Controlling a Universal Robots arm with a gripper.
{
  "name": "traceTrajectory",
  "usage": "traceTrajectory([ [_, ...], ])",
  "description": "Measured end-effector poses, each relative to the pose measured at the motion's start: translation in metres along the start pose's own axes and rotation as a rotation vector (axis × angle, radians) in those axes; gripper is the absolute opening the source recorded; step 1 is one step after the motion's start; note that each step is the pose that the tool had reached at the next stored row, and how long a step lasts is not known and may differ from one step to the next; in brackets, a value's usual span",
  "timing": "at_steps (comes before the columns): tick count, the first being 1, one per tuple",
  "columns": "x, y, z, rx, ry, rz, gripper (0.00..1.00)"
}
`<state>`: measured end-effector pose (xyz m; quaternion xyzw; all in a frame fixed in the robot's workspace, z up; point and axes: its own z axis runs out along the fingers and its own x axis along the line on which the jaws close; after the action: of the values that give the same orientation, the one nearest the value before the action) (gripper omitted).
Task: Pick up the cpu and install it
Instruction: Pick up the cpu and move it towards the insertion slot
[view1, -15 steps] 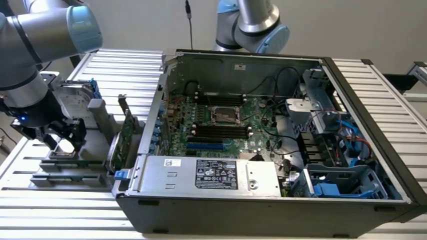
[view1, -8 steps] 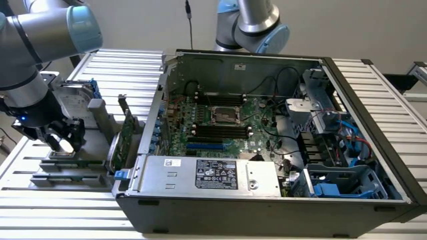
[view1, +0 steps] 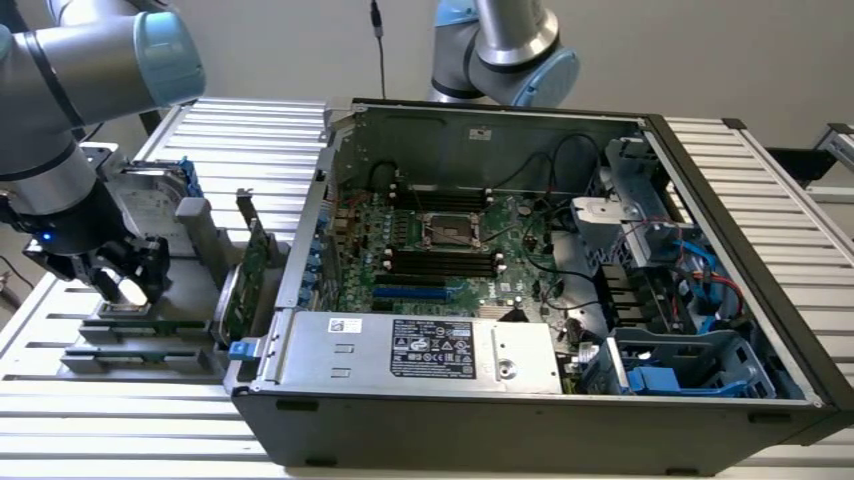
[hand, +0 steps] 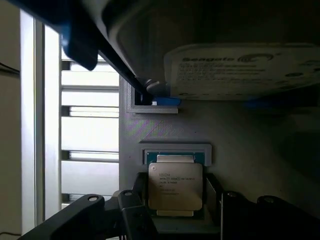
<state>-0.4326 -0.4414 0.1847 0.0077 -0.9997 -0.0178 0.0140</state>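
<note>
Hand (hand: 176, 207) flanks cpu (hand: 175, 186) — fingers (hand: 215, 200) apart; contact hard to judge.

The tool (view1: 127, 285) hangs low over the grey fixture (view1: 147, 332) beside the open case (view1: 534, 430).

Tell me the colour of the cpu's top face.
The cpu is dull silver on top with small dark print; clearest in the wrist view.

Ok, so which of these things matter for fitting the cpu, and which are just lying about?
For the job:
cpu
tool, open astride the cpu
socket frame

Lying about:
hard drive
upright green card
power supply
</note>
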Motion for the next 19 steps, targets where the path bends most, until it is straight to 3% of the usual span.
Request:
traceTrajectory([
  [11,0.0,0.0001,-0.0018,-0.0002,-0.0004,-0.008,0.55],
  [15,0.0,0.0004,-0.0106,0.0,0.0002,-0.009,0.55],
  [19,0.001,0.001,-0.0273,0.0,0.0002,-0.01,0.55],
])
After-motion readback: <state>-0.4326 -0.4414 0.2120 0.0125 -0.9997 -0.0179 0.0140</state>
